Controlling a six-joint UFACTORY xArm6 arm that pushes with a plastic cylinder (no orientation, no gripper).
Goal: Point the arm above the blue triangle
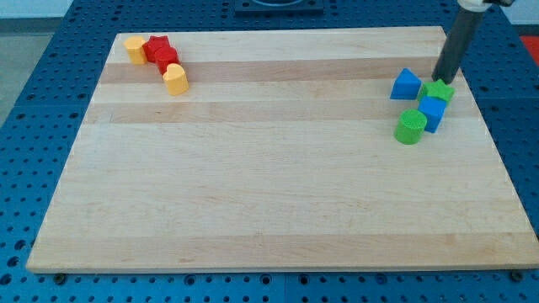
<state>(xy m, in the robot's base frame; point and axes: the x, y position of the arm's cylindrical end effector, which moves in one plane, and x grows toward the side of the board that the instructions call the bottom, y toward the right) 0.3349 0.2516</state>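
Observation:
The blue triangle [406, 85] lies near the right edge of the wooden board [269, 185], in the upper part of the view. My tip [438, 80] rests on the board just right of the blue triangle, at the top edge of a green star [438, 91]. The dark rod rises from the tip toward the view's top right. A blue cube [432, 113] sits just below the star, and a green cylinder [411, 128] sits at the cube's lower left.
At the board's top left, a yellow block [135, 49], a red star [157, 49], another red block [167, 61] and a second yellow block [175, 79] form a slanting chain. A blue perforated table surrounds the board.

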